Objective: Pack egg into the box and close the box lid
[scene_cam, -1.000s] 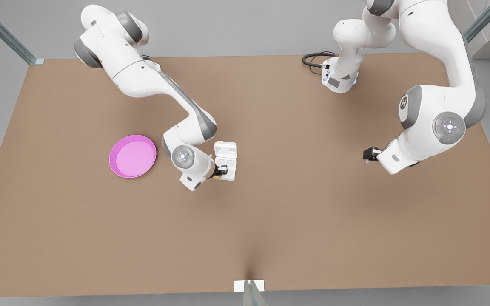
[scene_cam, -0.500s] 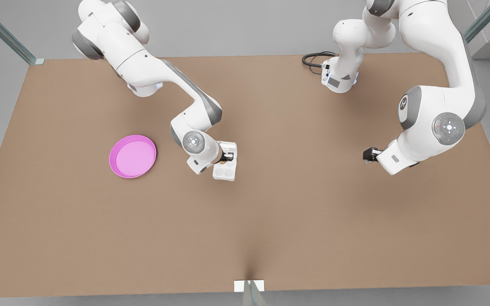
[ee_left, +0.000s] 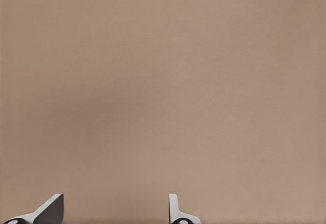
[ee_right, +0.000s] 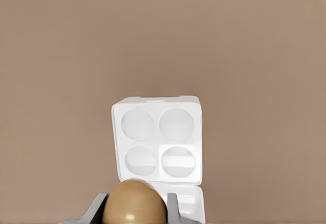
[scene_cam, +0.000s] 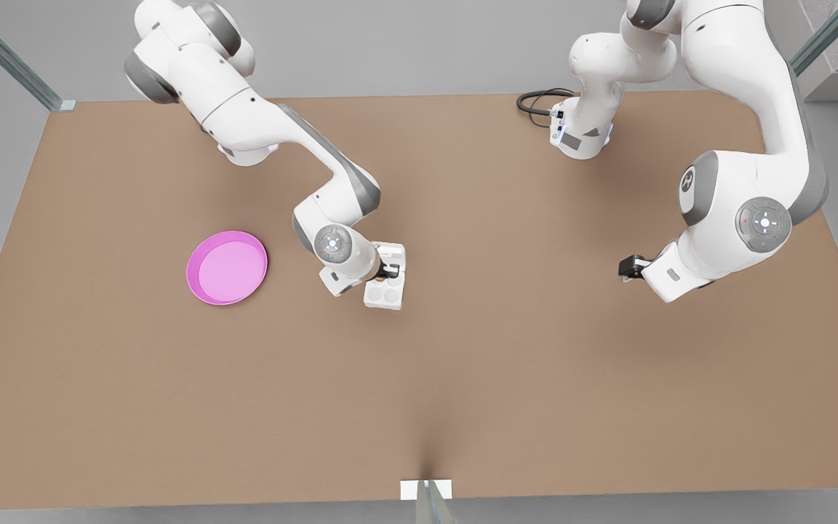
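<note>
The right gripper (ee_right: pixel 133 208) clasps the egg (ee_right: pixel 134 202), seemingly upright, above the open box (ee_right: pixel 157 140); bare table (scene_cam: pixel 535 364) surrounds. The left gripper (ee_left: pixel 114 211) waits, released.

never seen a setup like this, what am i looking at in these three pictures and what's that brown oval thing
These are simulator renders of two white robot arms over a brown table. The front view looks down on the whole scene; each of the other two pictures comes from a camera on one arm's wrist.

On the table lie a round pink dish and a small white egg box, open, with four empty cups.

The brown oval is the egg, gripped by the right gripper above the box, near its lid.

The left gripper waits open over bare table at the front view's right, holding nothing.
</note>
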You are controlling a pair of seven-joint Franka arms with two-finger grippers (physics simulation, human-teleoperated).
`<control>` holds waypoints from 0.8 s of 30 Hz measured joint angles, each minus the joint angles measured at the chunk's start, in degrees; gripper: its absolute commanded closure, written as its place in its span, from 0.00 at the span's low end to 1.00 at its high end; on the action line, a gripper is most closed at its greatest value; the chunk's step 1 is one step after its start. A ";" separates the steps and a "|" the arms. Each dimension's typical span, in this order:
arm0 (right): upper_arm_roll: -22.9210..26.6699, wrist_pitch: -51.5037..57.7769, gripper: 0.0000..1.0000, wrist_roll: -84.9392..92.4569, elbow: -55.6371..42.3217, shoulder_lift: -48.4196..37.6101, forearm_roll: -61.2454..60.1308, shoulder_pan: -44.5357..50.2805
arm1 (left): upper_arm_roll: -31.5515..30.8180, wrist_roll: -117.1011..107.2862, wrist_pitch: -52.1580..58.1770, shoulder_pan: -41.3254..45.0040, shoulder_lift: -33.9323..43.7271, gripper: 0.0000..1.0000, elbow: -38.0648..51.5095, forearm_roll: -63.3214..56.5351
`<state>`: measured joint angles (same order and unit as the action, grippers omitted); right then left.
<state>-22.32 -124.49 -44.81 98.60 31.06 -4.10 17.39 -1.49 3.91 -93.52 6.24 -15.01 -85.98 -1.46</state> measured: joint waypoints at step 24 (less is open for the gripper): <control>6.02 -1.87 0.00 -3.38 -15.47 10.50 2.59 -0.41 | -0.09 -0.16 -0.12 0.06 -0.09 0.00 0.00 0.01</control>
<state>-16.30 -126.37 -48.19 83.14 41.55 -1.52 16.98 -1.58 3.75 -93.64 6.30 -15.09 -85.98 -1.46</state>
